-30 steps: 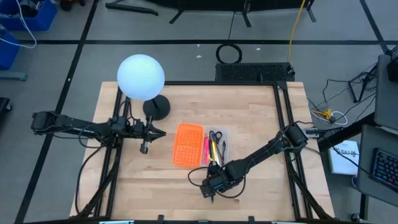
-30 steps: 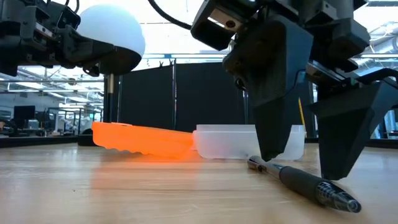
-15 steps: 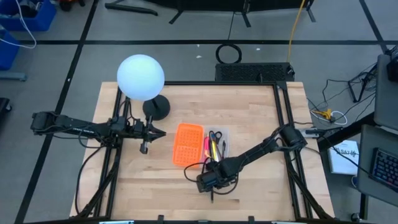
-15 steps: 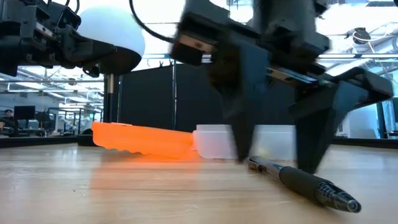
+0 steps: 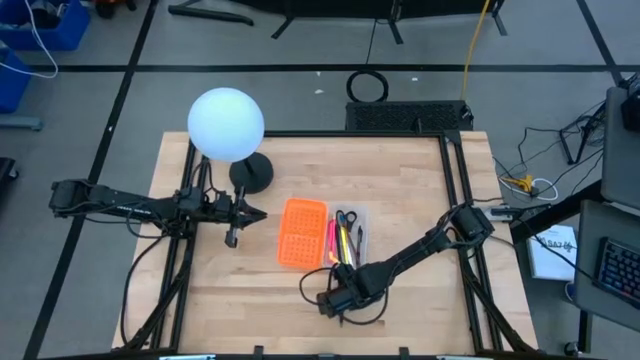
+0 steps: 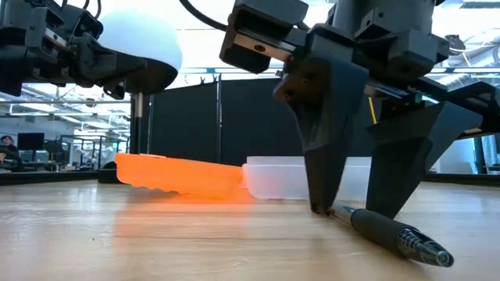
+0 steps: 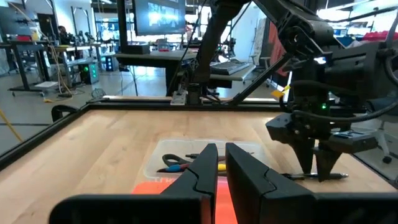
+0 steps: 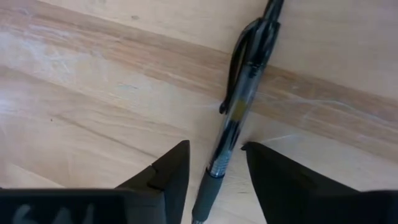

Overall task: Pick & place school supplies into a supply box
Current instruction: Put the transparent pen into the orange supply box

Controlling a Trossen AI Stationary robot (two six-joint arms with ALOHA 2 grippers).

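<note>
Right gripper straddles a pen on the tabletop

Left gripper hangs mid-left, jaws nearly together, empty. Lower centre, the right gripper points straight down, jaws apart astride the black pen; it lies flat, running toward the supply box.

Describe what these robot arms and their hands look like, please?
Both are slim, dark, jointed arms with black cables looping alongside. Each ends in a hand, left hand and right hand, with two flat, black, wedge-shaped fingers tapering to points. The right one's wrist block shows a small green light.
</note>
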